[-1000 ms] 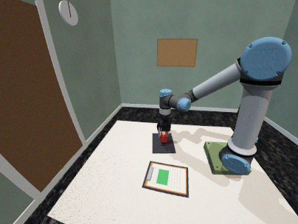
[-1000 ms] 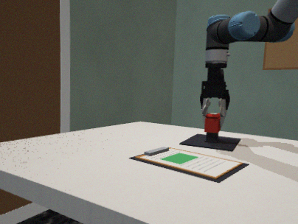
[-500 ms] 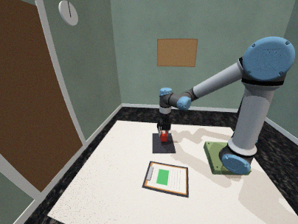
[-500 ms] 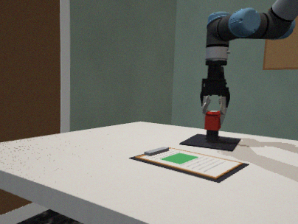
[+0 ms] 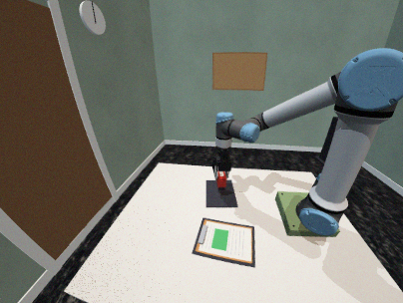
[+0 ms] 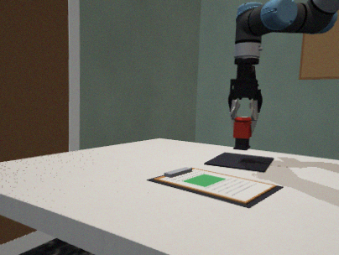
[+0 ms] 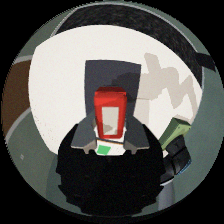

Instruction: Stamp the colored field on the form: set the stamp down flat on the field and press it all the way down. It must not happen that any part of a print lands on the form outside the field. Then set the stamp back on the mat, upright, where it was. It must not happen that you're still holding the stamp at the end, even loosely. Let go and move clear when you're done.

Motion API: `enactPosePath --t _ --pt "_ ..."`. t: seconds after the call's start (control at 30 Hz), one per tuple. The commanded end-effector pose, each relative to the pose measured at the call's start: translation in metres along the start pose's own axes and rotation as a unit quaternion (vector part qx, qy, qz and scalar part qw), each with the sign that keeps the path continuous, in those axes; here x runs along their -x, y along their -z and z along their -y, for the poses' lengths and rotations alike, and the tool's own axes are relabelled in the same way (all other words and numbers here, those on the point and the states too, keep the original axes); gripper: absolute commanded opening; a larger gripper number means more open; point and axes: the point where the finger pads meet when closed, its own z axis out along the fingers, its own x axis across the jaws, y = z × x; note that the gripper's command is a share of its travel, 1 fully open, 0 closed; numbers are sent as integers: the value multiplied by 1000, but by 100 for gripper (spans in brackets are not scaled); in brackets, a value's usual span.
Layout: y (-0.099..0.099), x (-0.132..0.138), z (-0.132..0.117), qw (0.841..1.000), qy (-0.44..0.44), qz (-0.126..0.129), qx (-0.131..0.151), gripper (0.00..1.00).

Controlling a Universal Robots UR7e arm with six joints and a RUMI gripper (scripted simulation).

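the gripper [image 6: 245, 112] points straight down and is clenched on the red stamp [image 6: 242, 128], its two fingers pressing the top of the stamp from either side. the stamp hangs upright in the air with its dark base at the bottom, lifted clear of the dark mat [image 6: 239, 161] below it. in the exterior view a gap shows between the base and the mat, and a faint shadow lies on the mat under it.

in the top view the stamp [image 5: 221, 179] sits over the far edge of the mat [image 5: 221, 199], with the gripper [image 5: 220, 173] right above it. the wrist view looks down past the fingers at the stamp [image 7: 110, 116], which covers the middle of the mat [image 7: 111, 75].

the form [image 6: 226, 186] lies flat on a clipboard [image 6: 263, 194] on the white table [image 6: 84, 184], nearer the front than the mat and apart from it. the green field [image 6: 204, 180] is on the part of the form next to the grey clip [image 6: 178, 171]. in the top view the green field [image 5: 219, 238] is uncovered, and the clipboard [image 5: 225, 255] lies slightly turned relative to the mat.

the arm [image 5: 299, 105] reaches in from a green base plate [image 5: 285, 209] at the right side of the table. a brown door [image 5: 35, 125], a round clock [image 5: 93, 17] and a cork board [image 5: 239, 71] are on the green walls.
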Motion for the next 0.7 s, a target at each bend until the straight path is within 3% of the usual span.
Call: enactPosePath --t 0.0,0.67 --pt "2 0 0 1000 0 0 0 16" --pt "2 2 -1 1000 19 0 0 16"
